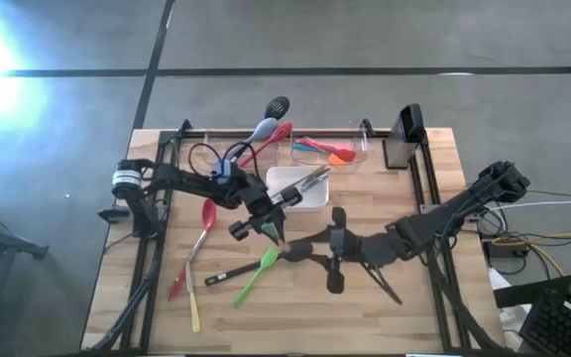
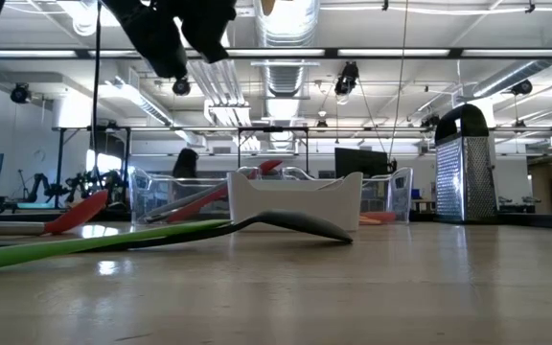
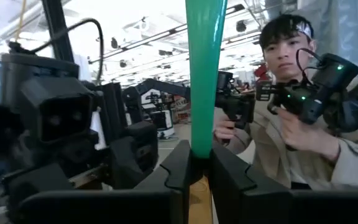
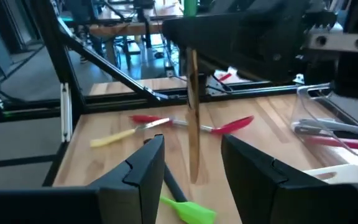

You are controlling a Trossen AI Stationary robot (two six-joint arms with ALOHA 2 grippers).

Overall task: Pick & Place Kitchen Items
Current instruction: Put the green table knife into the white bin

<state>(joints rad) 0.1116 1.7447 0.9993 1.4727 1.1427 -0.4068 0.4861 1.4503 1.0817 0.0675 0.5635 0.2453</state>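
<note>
- Red, blue and orange utensils [image 1: 327, 149] are held in the clear bins [image 1: 360, 157] at the table's far edge.
- Metal tongs [image 1: 300, 184] are laid across the white square dish [image 1: 284, 178].
- A green-headed, wooden-handled utensil [image 3: 202, 74] is clamped upright by the left gripper [image 1: 269, 226].
- The right gripper [image 1: 305, 252] is partly open well above the light green spatula [image 1: 258, 270].

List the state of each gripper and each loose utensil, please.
left gripper: fingers shut on the teal utensil.
teal utensil: held upright, wooden handle hanging down.
right gripper: fingers partly open, empty.
green spatula: lying flat on the table.
red spoon: lying flat on the table.
</note>
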